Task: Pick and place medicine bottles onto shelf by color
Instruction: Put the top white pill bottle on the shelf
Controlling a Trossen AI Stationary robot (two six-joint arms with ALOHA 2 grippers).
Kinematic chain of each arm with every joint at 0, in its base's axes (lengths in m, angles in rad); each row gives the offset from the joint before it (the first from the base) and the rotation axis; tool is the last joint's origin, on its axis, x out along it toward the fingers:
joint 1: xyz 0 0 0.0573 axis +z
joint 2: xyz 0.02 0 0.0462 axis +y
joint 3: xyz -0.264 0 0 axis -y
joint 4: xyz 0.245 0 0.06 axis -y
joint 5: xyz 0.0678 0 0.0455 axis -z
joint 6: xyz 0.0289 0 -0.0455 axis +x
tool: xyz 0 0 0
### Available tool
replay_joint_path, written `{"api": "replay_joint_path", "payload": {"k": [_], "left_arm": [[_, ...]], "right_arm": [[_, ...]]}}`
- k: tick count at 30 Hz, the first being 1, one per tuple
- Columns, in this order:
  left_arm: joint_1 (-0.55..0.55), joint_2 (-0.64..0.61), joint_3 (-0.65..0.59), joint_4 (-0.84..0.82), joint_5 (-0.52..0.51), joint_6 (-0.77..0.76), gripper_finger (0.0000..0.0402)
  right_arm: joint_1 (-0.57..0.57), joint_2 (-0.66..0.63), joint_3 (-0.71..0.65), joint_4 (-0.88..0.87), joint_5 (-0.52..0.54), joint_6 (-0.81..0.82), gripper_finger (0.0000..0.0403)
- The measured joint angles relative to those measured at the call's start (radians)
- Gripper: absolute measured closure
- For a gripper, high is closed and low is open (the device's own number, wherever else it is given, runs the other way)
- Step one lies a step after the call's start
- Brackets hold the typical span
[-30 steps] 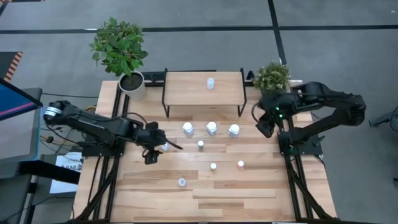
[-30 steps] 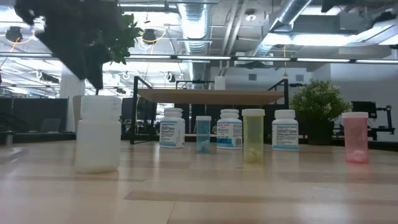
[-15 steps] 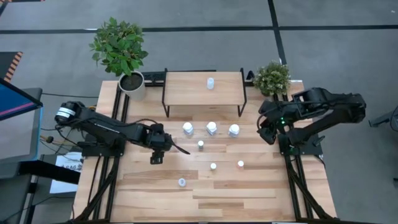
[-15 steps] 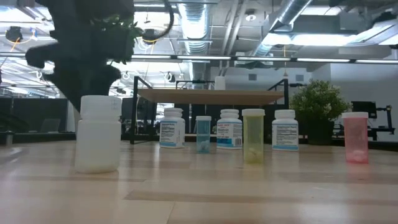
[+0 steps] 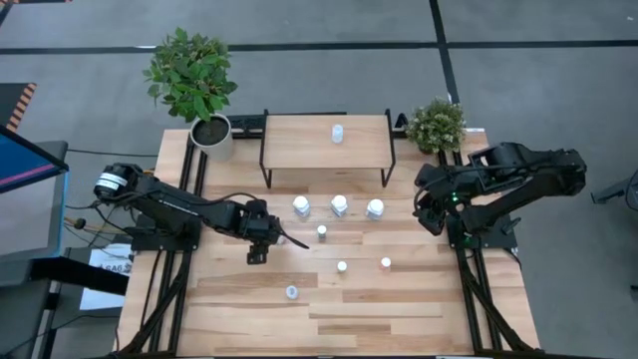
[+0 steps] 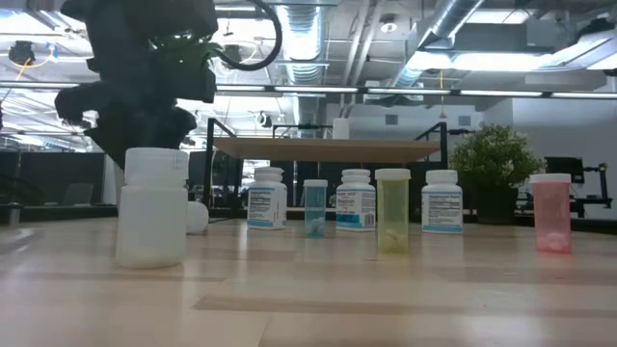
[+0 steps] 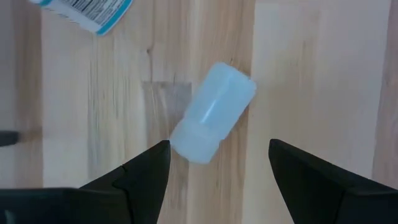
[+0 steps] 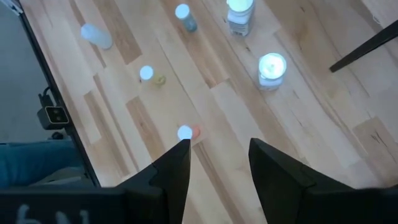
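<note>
A light wooden plank table (image 5: 399, 309) fills the lower centre of the high view. At its upper edge stands a low shelf (image 5: 299, 145) carrying a single pale bottle (image 5: 337, 133). Below it, three white bottles (image 5: 339, 205) form a row, with four smaller ones (image 5: 342, 266) scattered beneath. Another pale-blue bottle (image 7: 212, 112) lies on its side at centre left. Potted plants (image 5: 436, 124) occupy both upper corners.

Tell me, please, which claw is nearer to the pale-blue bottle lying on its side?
The left. The left claw hangs open right over the toppled pale-blue bottle; the right claw is across the table, beyond the upright white bottles.
</note>
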Motion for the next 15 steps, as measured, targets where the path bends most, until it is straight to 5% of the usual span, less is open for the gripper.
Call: {"api": "replay_joint_path", "payload": {"k": [15], "left_arm": [[0.061,0.024,-0.038,0.027,0.034,0.193,0.0143]], "right_arm": [[0.000,0.000,0.000,0.000,0.000,0.000,0.0223]]}}
